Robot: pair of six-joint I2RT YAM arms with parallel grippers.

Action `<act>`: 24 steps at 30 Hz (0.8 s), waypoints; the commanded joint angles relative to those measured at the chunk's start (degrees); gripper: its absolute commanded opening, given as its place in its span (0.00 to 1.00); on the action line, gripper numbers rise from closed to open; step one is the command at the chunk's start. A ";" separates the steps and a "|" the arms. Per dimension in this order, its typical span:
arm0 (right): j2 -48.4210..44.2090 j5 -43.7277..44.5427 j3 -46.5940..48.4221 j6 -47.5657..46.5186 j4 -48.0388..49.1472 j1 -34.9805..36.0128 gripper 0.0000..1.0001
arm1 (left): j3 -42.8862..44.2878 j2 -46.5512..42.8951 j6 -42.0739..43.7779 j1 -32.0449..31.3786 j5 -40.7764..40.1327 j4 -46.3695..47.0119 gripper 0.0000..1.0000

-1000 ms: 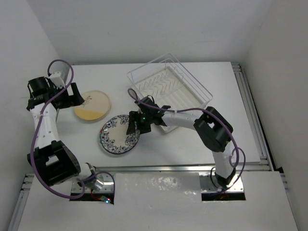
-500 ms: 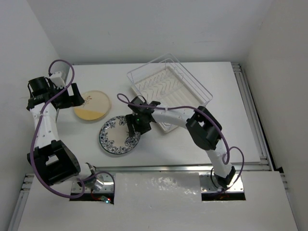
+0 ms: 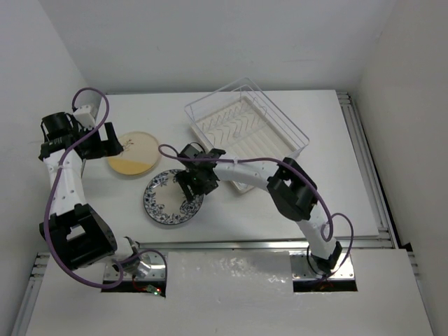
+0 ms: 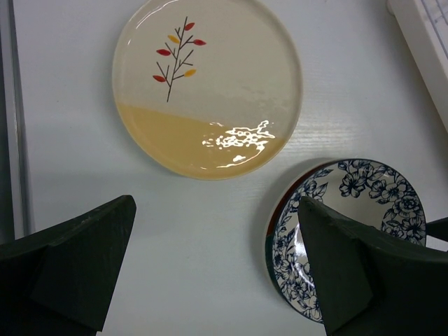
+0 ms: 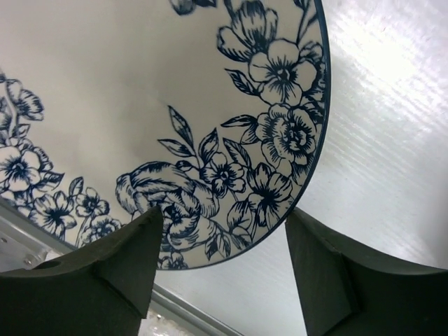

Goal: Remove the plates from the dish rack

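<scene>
The white wire dish rack (image 3: 246,129) stands at the back middle of the table, and I see no plate in it. A cream plate with a twig motif (image 3: 134,152) lies flat left of it; it also shows in the left wrist view (image 4: 208,84). A blue-and-white floral plate (image 3: 168,199) lies flat nearer me, with a red-and-teal edge showing under its left rim (image 4: 274,222). My right gripper (image 3: 192,183) hovers open over this plate's right rim (image 5: 210,140), its fingers apart and holding nothing. My left gripper (image 3: 105,142) is open and empty beside the cream plate.
The rack's corner (image 4: 427,31) shows at the upper right of the left wrist view. White walls close in the table on the left, back and right. A metal rail (image 3: 280,245) runs along the table's near edge.
My right gripper has turned, still over the blue-and-white plate. The plate stays flat in about the same place. The left arm has not moved.
</scene>
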 commanded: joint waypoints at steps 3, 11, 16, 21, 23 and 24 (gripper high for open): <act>-3.94 3.69 6.53 -5.90 -4.77 0.61 0.74 | 2.96 0.04 1.59 0.32 -0.07 0.38 1.00; -17.99 8.95 12.95 -11.87 -10.04 0.00 0.99 | 6.13 -1.19 3.26 0.49 -14.02 -3.48 1.00; -32.83 18.27 3.33 -7.69 -17.58 -14.53 0.99 | 1.49 -3.73 2.21 3.39 -25.29 -3.40 1.00; -50.85 23.19 -13.30 -6.07 -14.37 -33.55 0.99 | -1.60 -5.67 0.98 3.92 -29.25 -2.69 1.00; -58.06 26.19 -19.79 -6.87 -9.71 -40.94 0.99 | -2.48 -6.90 1.06 4.18 -28.73 -2.69 1.00; -59.48 26.63 -21.31 -7.57 -8.30 -43.22 0.99 | -2.66 -7.42 0.98 4.36 -28.55 -2.69 1.00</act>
